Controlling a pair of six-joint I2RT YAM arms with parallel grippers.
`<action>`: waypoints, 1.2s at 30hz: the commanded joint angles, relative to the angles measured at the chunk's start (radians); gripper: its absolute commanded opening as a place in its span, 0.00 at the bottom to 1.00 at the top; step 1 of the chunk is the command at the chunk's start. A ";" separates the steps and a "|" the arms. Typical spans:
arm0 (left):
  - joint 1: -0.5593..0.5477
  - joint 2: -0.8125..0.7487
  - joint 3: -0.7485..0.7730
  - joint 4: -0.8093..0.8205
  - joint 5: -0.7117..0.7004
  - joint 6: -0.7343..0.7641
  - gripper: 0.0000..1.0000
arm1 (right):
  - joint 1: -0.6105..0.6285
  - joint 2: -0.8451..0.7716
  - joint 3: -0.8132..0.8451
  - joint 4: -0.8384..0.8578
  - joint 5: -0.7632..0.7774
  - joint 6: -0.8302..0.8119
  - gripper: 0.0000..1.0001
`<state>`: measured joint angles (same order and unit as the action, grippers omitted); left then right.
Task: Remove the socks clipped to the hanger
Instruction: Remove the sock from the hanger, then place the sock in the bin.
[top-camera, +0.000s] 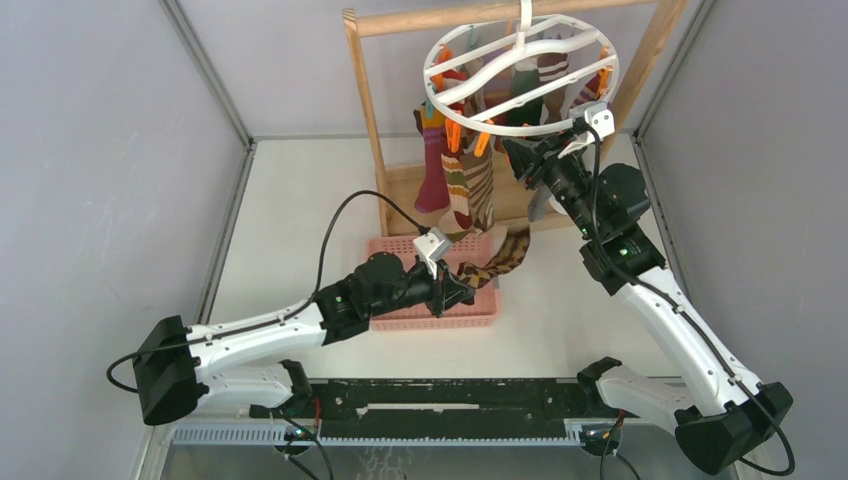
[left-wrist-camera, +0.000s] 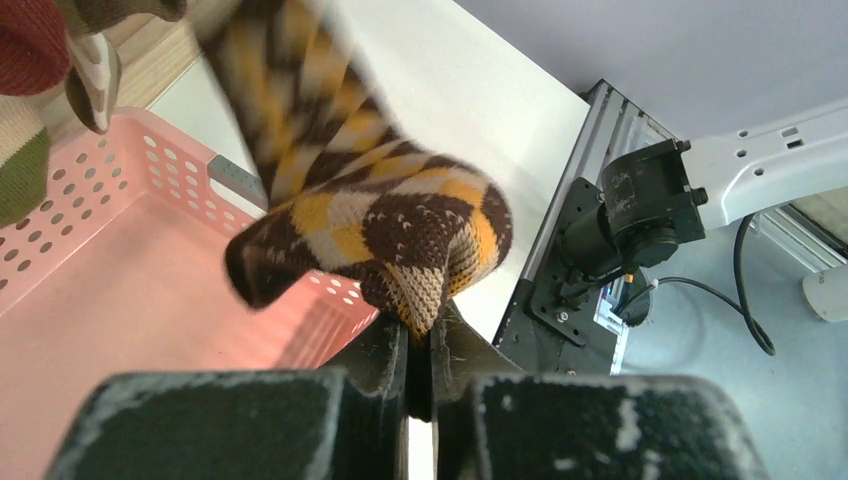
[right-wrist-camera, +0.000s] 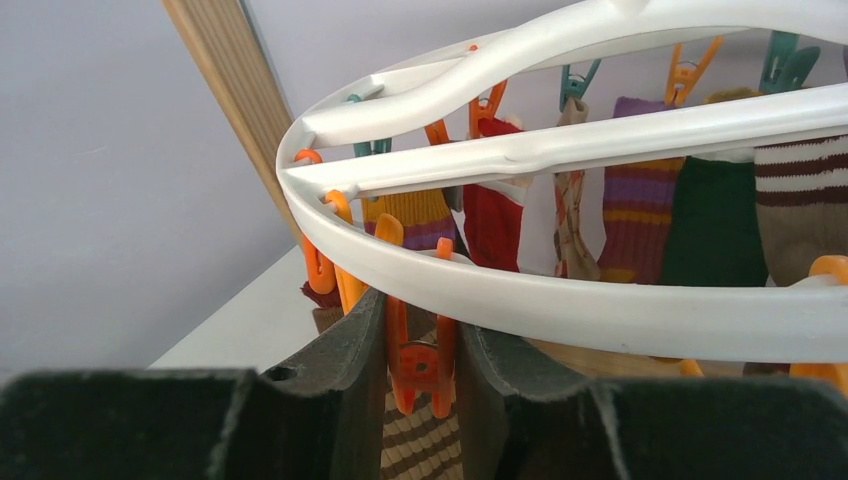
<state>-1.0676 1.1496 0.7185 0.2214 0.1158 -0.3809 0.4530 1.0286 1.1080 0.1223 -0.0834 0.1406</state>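
- Top external: hanger (top-camera: 427, 68) hangs at 12 o'clock, socks (top-camera: 470, 190) clipped beneath; at 6 o'clock, left gripper (top-camera: 462, 283) holds argyle sock (top-camera: 500, 262) over pink basket (top-camera: 385, 245).
- Left wrist: jaws clamp tight on it.
- Right wrist: right gripper (right-wrist-camera: 422, 330) pinches orange clip (right-wrist-camera: 420, 365) at 6 o'clock; unclipping seems done, the sock already off the clip.

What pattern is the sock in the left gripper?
Brown, yellow and cream diamonds on the sock, best seen from the left wrist.
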 joint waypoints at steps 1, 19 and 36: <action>-0.002 -0.035 0.042 0.021 0.002 0.028 0.04 | 0.002 0.004 0.048 0.033 0.014 0.006 0.13; -0.002 -0.199 0.080 -0.138 -0.111 0.076 0.06 | 0.002 -0.009 0.026 0.000 0.031 0.029 0.58; 0.022 -0.277 0.188 -0.362 -0.341 0.161 0.10 | 0.002 -0.115 -0.100 -0.077 0.069 0.109 0.87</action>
<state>-1.0637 0.9012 0.8158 -0.1020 -0.1455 -0.2611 0.4538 0.9546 1.0542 0.0689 -0.0406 0.1997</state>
